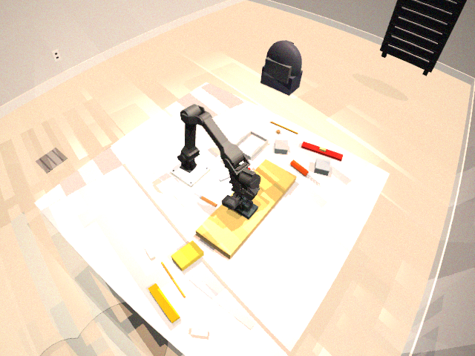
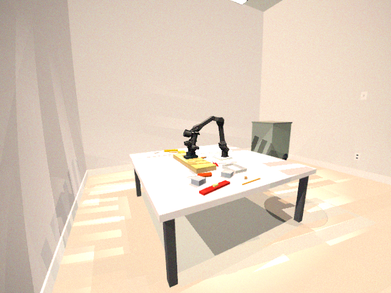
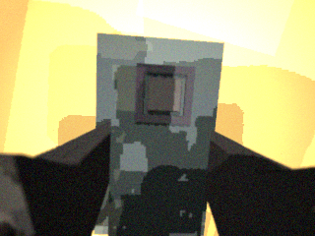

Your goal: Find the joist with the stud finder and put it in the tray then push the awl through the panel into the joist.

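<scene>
My gripper is shut on the dark stud finder, which is flat on or just over the middle of the yellow wooden panel. In the wrist view the stud finder's square window is dull brown with a paler strip at its right; no clear signal light shows. The joist is hidden. A tool with a slim orange handle, apparently the awl, lies between the arm's base and the panel. The shallow pale tray lies beyond the panel's far end in the top view.
Near the tray are two grey blocks, a red-orange-handled tool, a red level and a pencil. Red-handled pliers lie beside the panel, mostly behind the arm. A yellow block lies off the panel's near end.
</scene>
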Motion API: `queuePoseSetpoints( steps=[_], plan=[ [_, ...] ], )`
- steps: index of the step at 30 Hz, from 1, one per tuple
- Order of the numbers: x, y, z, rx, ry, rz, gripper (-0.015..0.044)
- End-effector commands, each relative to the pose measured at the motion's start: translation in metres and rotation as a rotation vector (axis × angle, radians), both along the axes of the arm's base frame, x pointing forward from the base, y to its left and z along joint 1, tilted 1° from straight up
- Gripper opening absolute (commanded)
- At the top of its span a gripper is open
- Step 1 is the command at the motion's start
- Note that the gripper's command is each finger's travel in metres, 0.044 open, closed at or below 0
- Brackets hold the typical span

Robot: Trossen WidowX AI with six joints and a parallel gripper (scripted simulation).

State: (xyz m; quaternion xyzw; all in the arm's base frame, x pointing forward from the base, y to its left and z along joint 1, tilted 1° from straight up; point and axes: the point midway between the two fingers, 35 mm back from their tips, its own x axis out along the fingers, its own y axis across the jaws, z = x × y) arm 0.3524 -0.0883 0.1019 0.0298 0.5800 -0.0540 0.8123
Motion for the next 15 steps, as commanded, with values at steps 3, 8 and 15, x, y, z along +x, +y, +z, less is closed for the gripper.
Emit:
queuePoseSetpoints(
  steps=[3,8,15],
  plan=[
    [-0.001,-0.013,0.0,-0.004,0.001,0.0,0.0],
    [-0.002,-0.022,0.0,-0.005,0.002,0.0,0.0],
    [-0.004,-0.035,0.0,-0.006,0.002,0.0,0.0]
  ],
)
